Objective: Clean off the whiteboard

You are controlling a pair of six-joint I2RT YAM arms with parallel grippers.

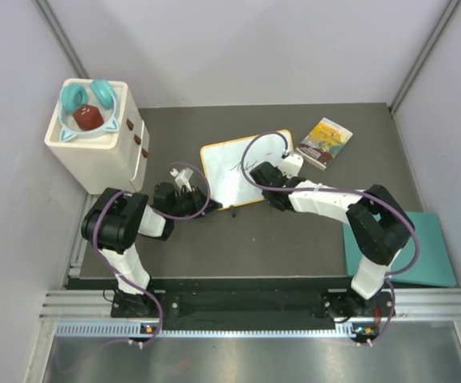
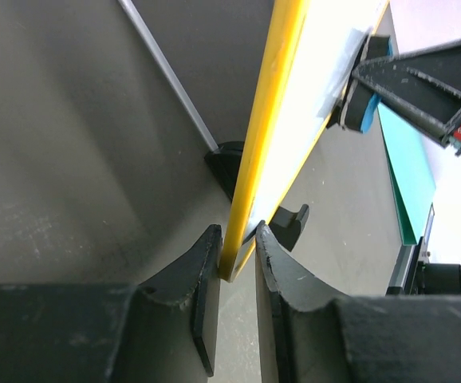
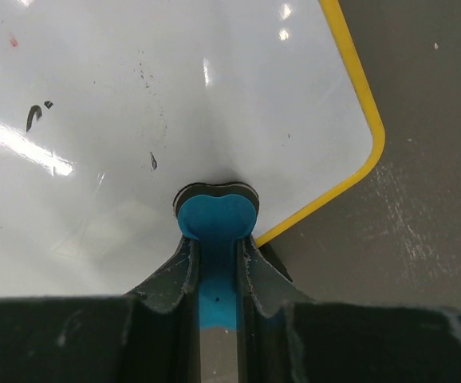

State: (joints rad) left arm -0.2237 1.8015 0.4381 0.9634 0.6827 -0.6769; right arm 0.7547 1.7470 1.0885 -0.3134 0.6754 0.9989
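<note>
The whiteboard, white with a thin yellow frame, lies tilted on the dark table. My left gripper is shut on its yellow edge at the near-left side, also seen from above. My right gripper is shut on a blue eraser whose black felt presses on the board surface near its corner. From above, the right gripper sits over the board's right half. A few small black marks and faint smudges are on the board. A black foot pokes out below the frame.
A white box with teal headphones and a red object stands at the back left. A small yellow book lies right of the board. A teal mat lies at the right near my right arm.
</note>
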